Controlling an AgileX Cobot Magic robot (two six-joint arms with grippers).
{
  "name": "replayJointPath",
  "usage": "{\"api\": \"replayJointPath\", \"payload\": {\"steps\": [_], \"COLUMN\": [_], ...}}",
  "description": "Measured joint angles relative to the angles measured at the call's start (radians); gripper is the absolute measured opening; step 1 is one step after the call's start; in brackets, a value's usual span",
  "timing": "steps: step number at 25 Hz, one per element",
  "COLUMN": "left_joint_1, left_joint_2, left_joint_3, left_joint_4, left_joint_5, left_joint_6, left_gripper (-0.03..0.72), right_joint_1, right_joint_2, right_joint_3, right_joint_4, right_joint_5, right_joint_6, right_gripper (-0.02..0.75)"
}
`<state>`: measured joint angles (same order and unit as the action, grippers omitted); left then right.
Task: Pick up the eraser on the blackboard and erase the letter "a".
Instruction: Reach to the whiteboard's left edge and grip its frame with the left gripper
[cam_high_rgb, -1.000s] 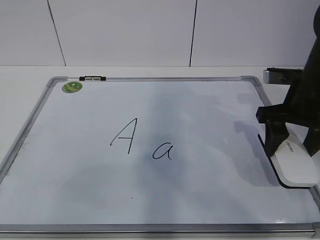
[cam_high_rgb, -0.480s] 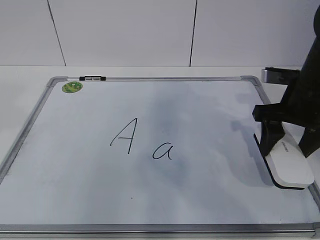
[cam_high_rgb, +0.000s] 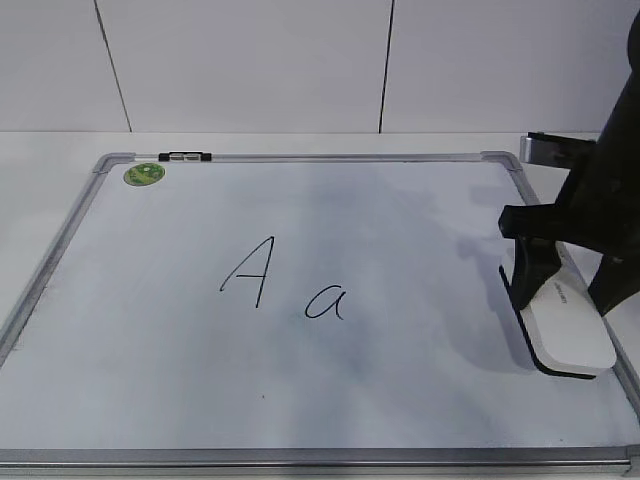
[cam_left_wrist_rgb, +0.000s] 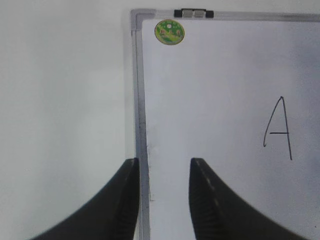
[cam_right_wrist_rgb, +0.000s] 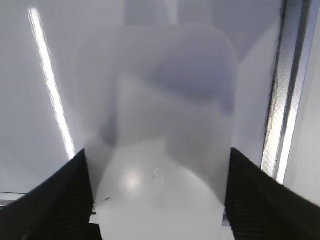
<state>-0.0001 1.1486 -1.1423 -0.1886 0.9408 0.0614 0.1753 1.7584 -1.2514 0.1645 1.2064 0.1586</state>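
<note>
The blackboard (cam_high_rgb: 400, 225) is a white board with a silver frame, lying flat on the table. The small letter "a" (cam_high_rgb: 326, 302) is written near its middle, right of a taller capital "A" (cam_high_rgb: 250, 270). My right gripper (cam_high_rgb: 566, 290) is shut on the white eraser (cam_high_rgb: 568, 330) near the board's right edge, far right of the "a". In the right wrist view the eraser (cam_right_wrist_rgb: 160, 170) fills the gap between both fingers (cam_right_wrist_rgb: 157, 155). My left gripper (cam_left_wrist_rgb: 162, 170) is open and empty over the board's left frame edge (cam_left_wrist_rgb: 140, 100).
A round green sticker (cam_high_rgb: 144, 174) and a black clip (cam_high_rgb: 185, 156) sit at the board's far left corner. The sticker also shows in the left wrist view (cam_left_wrist_rgb: 169, 31). A grey part of my right arm shows beyond the far right corner. White table surrounds the board.
My right gripper and the eraser have slid a little to the left and away from the right edge. The letters are unchanged.
</note>
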Motion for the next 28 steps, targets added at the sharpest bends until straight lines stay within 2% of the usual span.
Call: {"api": "replayJointPath", "payload": {"steps": [12,28], "left_joint_1": [0.0,0.0], "left_joint_2": [0.352,0.587], "left_joint_3": [-0.113,-0.221], "left_joint_4": [0.035,0.038], "left_joint_5": [0.025,-0.012], "left_joint_6": [0.0,0.0], "left_gripper": [0.236,0.236], "right_joint_1": [0.0,0.0], "right_joint_2": [0.0,0.0], "right_joint_3": [-0.01,-0.07], "right_joint_4": [0.014,0.002], "right_joint_5": [0.001,0.005], "right_joint_6": [-0.028,-0.043], "right_gripper": [0.558,0.557]}}
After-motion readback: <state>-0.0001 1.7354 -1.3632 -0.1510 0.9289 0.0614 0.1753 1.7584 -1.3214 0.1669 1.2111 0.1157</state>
